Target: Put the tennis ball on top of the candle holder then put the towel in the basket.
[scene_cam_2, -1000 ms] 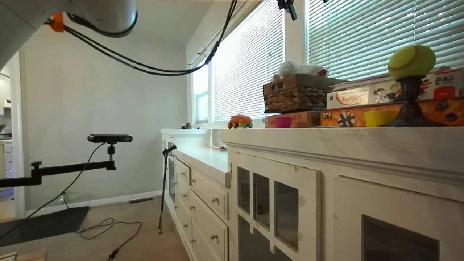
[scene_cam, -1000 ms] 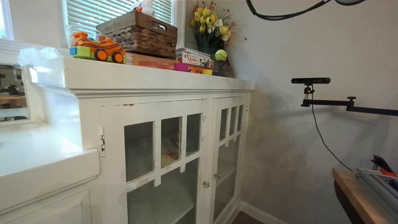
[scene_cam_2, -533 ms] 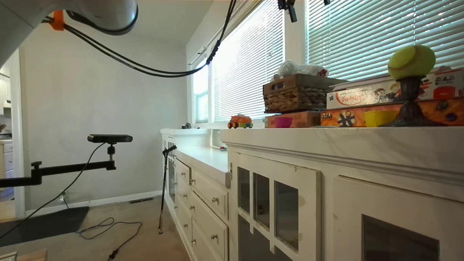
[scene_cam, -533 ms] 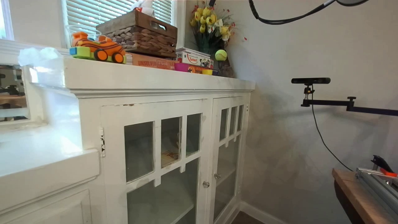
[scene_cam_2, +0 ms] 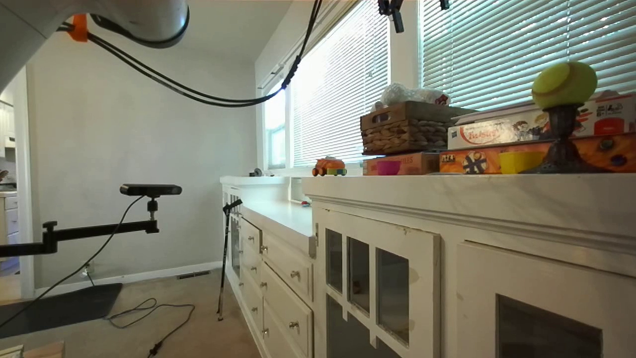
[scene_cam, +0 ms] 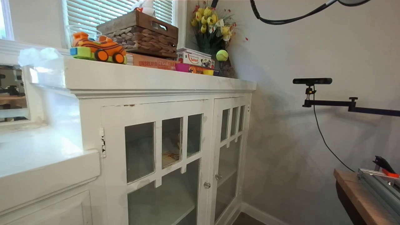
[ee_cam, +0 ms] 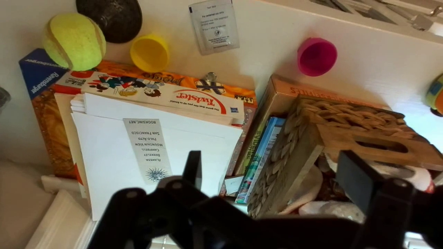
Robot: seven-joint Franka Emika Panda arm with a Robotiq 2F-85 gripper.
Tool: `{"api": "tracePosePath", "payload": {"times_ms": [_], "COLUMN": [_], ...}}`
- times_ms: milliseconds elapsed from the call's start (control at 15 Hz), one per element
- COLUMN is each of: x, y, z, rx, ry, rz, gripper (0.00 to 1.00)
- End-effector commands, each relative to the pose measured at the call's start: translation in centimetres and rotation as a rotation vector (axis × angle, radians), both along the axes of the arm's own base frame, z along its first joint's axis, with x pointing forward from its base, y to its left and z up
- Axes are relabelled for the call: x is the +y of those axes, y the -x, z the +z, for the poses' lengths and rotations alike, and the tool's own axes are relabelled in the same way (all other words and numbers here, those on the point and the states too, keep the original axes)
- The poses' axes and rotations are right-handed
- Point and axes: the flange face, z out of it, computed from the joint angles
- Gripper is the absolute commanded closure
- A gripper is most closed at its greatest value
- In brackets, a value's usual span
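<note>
Gripper [ee_cam: 271, 166]: I see its jaws wide apart, above the cabinet surface [ee_cam: 264, 45].
Tennis ball [scene_cam_2: 564, 85]: seated atop the candle holder [scene_cam_2: 562, 130], near the surface's front edge.
Basket [scene_cam_2: 405, 135]: resting on a box [scene_cam_2: 418, 163], nearer the back edge.
Yellow cup [scene_cam_2: 519, 163]: beside the candle holder.

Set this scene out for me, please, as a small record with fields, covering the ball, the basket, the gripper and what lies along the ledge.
Tennis ball: resting on top of the candle holder
Basket: above the orange box lettered UNSOLVED CASE FILES, with white items showing inside
Gripper: open, holding nothing
Ledge: bears a yellow cup, a pink cup, a printed packet and an orange toy vehicle
Packet position: flat, between the two cups in the wrist view
Towel: cannot be identified for certain
</note>
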Motion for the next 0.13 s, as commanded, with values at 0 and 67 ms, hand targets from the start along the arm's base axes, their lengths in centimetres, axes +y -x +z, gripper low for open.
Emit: {"api": "tracePosePath", "payload": {"times_ms": [0,67], "x": [0.08,0.08], "y": [0.0,0.0], "z": [0.03,0.03], "rx": [0.0,0.0], "ry": [0.0,0.0], "rz": [-0.001,-0.001], "gripper": [0.0,0.0]}}
